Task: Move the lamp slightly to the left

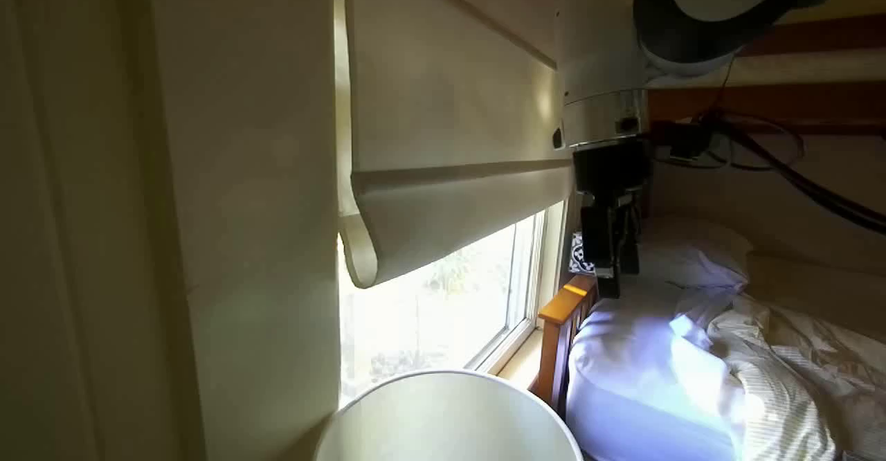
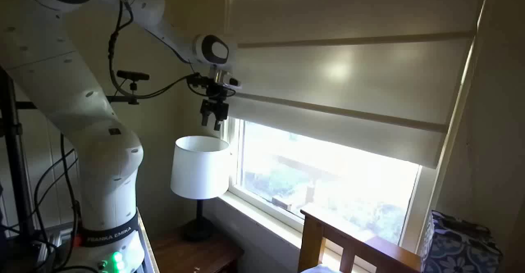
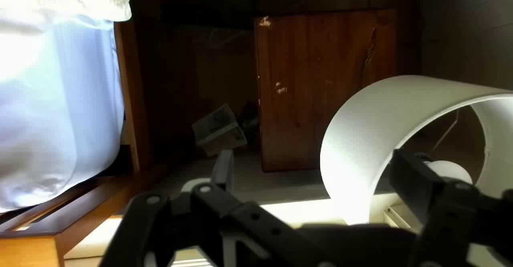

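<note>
Beside a bright window [image 2: 324,178], on a brown wooden table [image 2: 205,251], saw the lamp [image 2: 199,172] standing upright. Found the fingers [image 2: 217,124] spread wide apart, pointing down, higher than the lamp's rim and clear of it in an exterior view; in the wrist view, saw one in front of its round opening.

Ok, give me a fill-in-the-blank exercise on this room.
The lamp has a light shade but a ____ base.
The table beneath it is made of ____.
The blind hides the upper part of the window, leaving its ____ part showing.
The pincer is ____, not shut.
Missing words: dark; wood; lower; open.
</note>
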Available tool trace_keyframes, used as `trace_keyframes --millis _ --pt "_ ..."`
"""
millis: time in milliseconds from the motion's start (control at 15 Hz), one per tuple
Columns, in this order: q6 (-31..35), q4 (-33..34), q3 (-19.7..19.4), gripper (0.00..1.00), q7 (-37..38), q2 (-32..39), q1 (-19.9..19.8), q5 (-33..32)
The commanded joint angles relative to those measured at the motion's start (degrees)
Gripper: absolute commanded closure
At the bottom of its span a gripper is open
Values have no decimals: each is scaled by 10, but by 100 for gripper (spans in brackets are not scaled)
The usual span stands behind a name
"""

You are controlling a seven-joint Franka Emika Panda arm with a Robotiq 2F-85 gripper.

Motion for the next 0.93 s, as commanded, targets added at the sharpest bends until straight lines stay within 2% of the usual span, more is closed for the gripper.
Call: trace_keyframes --millis 0,800,867 --pt "-1 1 -3 0 1 1 4 -1" --pt "-1 1 -3 0 1 1 4 -1" --pt "15 -6 -3 0 35 -1 -6 5"
